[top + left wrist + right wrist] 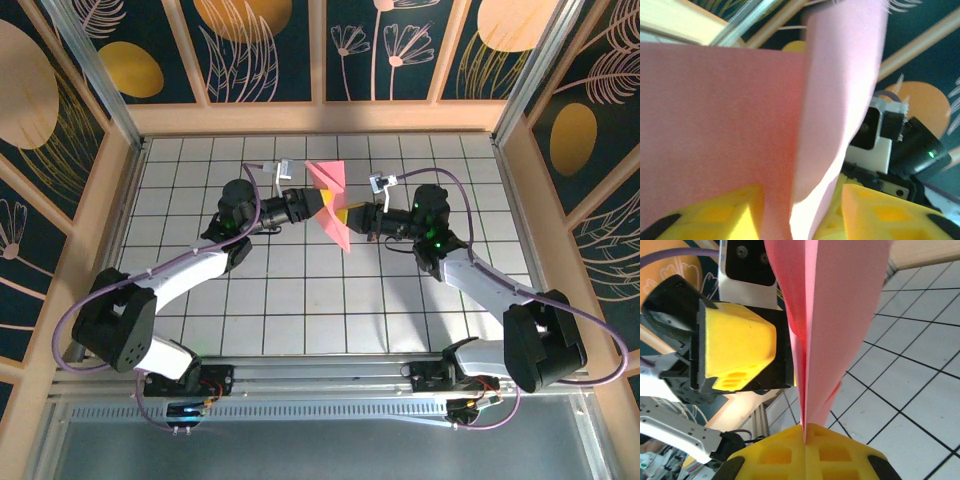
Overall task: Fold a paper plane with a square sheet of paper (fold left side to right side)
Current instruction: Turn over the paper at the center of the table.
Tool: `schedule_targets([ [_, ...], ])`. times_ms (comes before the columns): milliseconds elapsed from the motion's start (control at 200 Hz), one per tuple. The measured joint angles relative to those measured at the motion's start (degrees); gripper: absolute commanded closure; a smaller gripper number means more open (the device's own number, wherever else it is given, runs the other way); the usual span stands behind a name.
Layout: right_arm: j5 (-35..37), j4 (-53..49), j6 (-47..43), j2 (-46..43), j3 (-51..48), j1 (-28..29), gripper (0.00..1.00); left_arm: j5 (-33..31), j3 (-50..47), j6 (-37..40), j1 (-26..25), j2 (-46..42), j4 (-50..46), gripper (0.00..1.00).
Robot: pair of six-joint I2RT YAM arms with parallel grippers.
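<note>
Left jaws apart; right jaws together.

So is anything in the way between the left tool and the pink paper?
Nothing visible. The paper stands in the gap between the left tool's yellow fingers, with nothing else between them, and the right tool is pinched shut on it.

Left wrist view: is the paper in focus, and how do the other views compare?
Left wrist: the paper sits close, soft and blurred, its right fold washed pale. Right wrist: paper creases and yellow fingers sharper. Top external: even light, crisp grid on the table.
</note>
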Motion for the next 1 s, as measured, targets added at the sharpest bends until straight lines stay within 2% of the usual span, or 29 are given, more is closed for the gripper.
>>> schedule_targets([
  [160,4.4,-7.3,-4.1,-1.1,1.5,0.0,1.00,-9.6,0.0,5.1,0.0,-4.3,-9.0,0.36],
  [315,13.9,-15.9,-8.8,-3.1,3.4,0.7,1.00,-24.8,-0.3,8.9,0.0,-10.8,-18.3,0.28],
  [390,22.4,-21.6,-12.2,-3.9,5.6,3.0,1.00,-32.8,-1.3,10.4,0.0,-14.7,-21.7,0.24],
  [505,39.1,-30.5,-17.7,-3.9,11.2,9.8,1.00,-44.0,-3.8,11.6,0.0,-20.4,-26.0,0.19],
  [671,62.3,-41.6,-22.9,1.0,20.7,17.2,1.00,-56.3,-6.8,12.2,0.0,-26.1,-30.6,0.17],
  [836,82.9,-51.5,-25.6,12.0,27.9,22.1,1.00,-64.3,-8.5,12.2,0.0,-29.7,-33.7,0.15],
  [996,96.3,-60.5,-26.3,24.8,32.6,26.3,1.00,-67.9,-8.7,12.2,0.0,-30.9,-34.7,0.15],
])
